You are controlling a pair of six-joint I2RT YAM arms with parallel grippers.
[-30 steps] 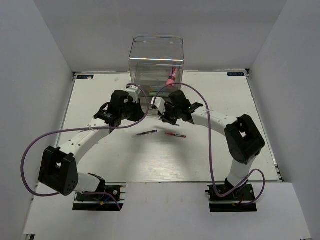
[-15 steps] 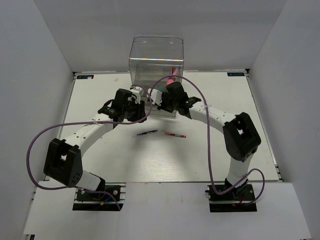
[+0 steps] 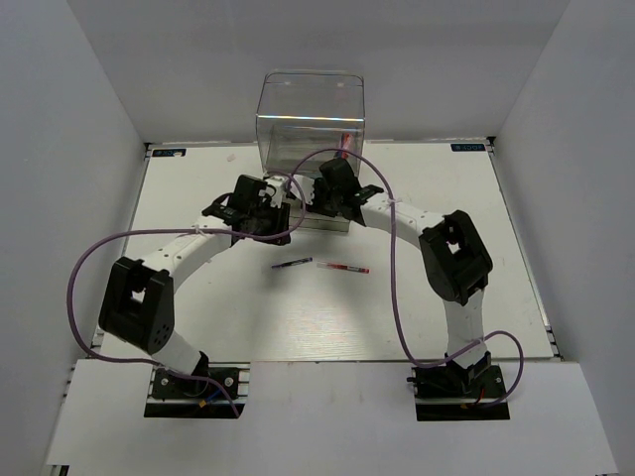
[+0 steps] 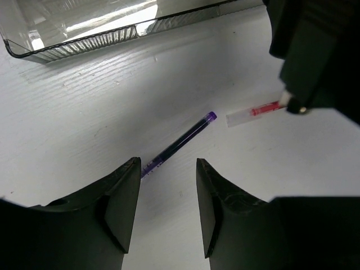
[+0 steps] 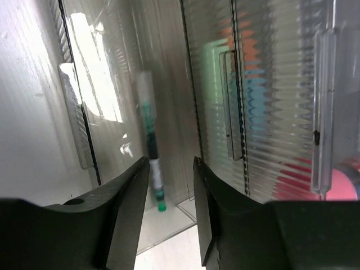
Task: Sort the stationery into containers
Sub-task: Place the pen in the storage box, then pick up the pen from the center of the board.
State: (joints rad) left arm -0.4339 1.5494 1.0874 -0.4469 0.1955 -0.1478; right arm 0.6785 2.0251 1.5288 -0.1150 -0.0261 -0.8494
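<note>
The clear organizer [image 3: 311, 119] stands at the table's back centre, with a pink tube [image 3: 343, 147] in its top bin. A shallow clear drawer [image 4: 112, 28] juts out at its foot. My right gripper [image 3: 323, 195] is open at the drawer front. In the right wrist view a blurred green pen [image 5: 152, 163] shows in the clear tray just beyond the open gripper [image 5: 171, 169], touching neither finger. My left gripper [image 3: 270, 205] is open and empty [image 4: 167, 171] above a dark purple pen [image 4: 180, 143]. That pen [image 3: 292, 264] and a red pen [image 3: 342, 267] lie on the table.
Ribbed drawer fronts [image 5: 270, 95] show orange, light-blue and pink shapes behind them. The right arm's dark wrist [image 4: 320, 56] hangs close to the left gripper, over the red pen [image 4: 256, 111]. White walls enclose the table on three sides.
The right gripper has moved back toward the organizer's foot. The green pen now shows loose in the tray beyond the right fingers. The two pens on the table stay put.
</note>
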